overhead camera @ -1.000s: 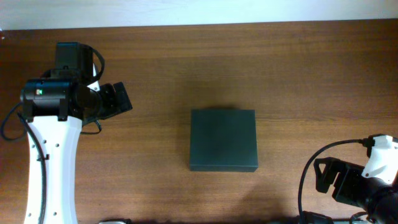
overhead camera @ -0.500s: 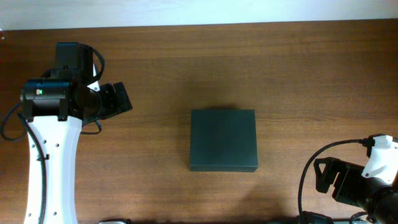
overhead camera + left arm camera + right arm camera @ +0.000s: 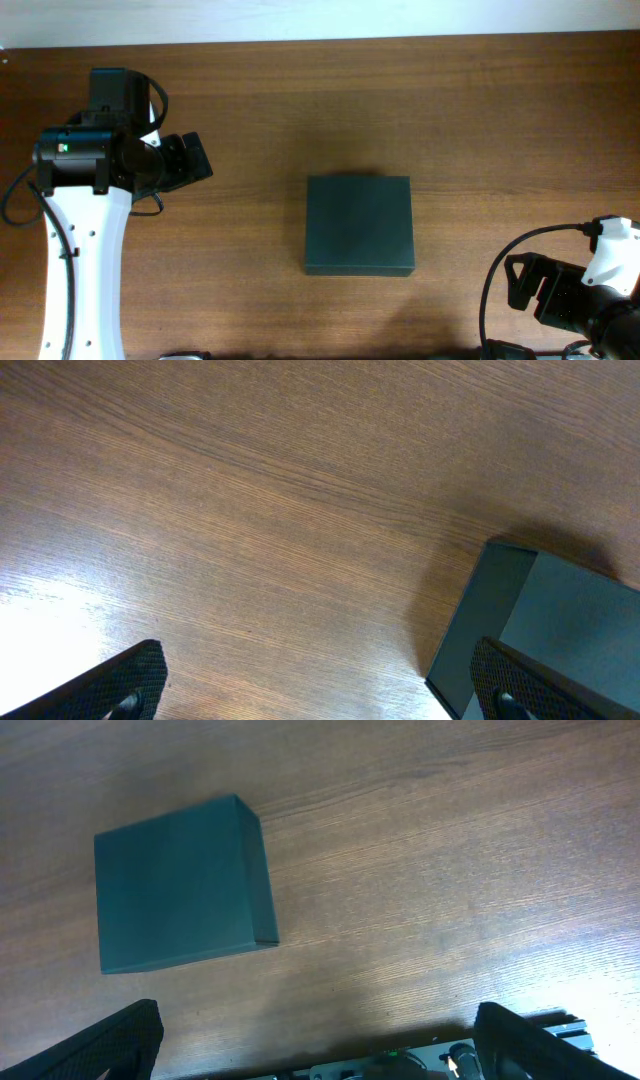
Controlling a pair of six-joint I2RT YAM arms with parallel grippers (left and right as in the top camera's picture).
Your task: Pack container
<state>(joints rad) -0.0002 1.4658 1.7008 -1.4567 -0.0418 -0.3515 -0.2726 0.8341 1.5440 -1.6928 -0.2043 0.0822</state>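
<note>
Right gripper (image 3: 315, 1040) at the near edge of the brown wood-grain tabletop (image 3: 500, 120), parked low and to the right; its two black fingertips sit at opposite corners of its own wrist view, so the jaws stand wide apart with nothing between them. Left gripper (image 3: 320, 685) at the left side, likewise spread wide and empty. Between the arms, near the middle of the tabletop, lies the dark green-black matte rectangular box, the container (image 3: 359, 226), flat, lid closed, well apart from both grippers. No items to pack show anywhere in the three views. Judgement: either the packing is finished and the arms are retired, or it has not begun; the pictures alone do not settle which, and the box interior is hidden. View notes: the overhead shows both arms and the box's placement between them. The right wrist view takes in the whole lid and one side wall (image 3: 262, 875); the left wrist view catches only one corner of the box (image 3: 545, 630).
</note>
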